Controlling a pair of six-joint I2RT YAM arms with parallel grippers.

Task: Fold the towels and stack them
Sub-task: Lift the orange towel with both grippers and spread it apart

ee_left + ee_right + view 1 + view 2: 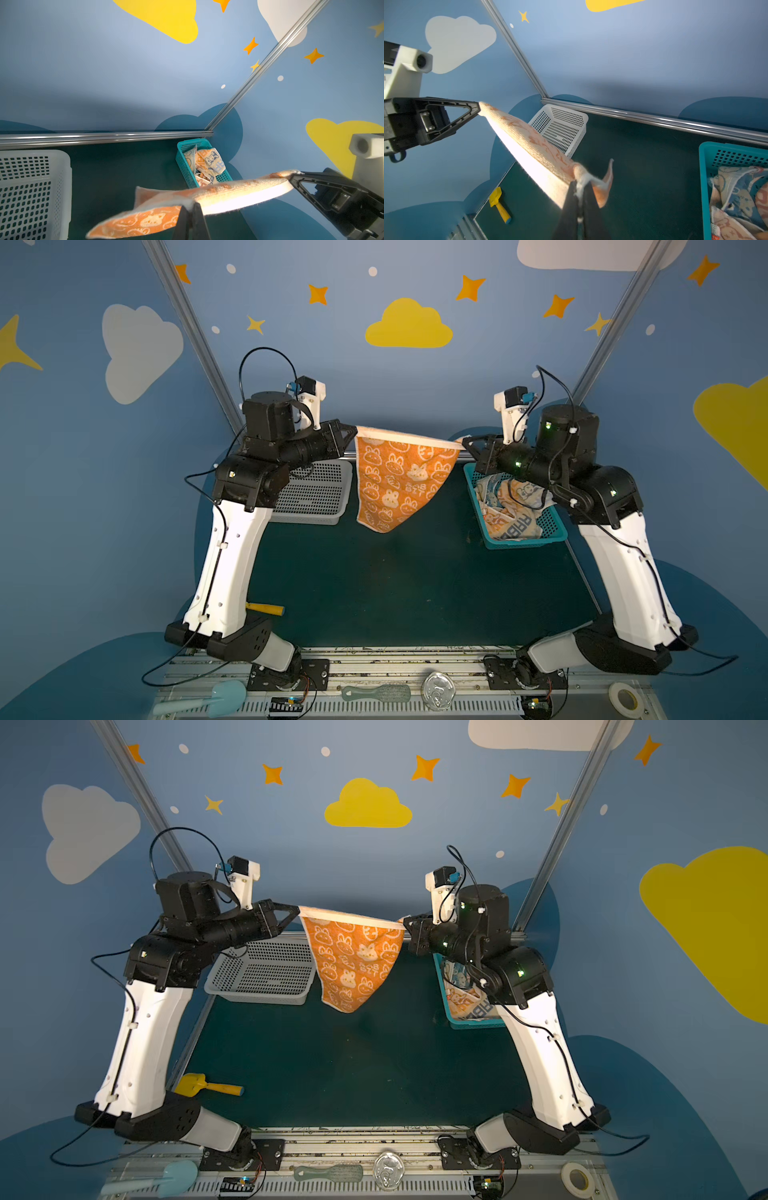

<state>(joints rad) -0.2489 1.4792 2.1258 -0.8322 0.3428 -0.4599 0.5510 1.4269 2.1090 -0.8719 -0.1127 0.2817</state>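
The orange towel [401, 485] hangs above the tabletop [415, 585], its top hem taut side to side between the arms. The left fingers [351, 432] pinch one hem corner and the right fingers [469, 443] the other. The free end droops to a point nearer the left arm. The other towels [513, 506] lie crumpled in the teal basket [525, 540].

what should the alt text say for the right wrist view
An orange towel is held stretched in the air above a dark green table, one corner pinched in the right gripper and another corner in the left gripper. A white basket and a teal basket holding other towels stand on the table.
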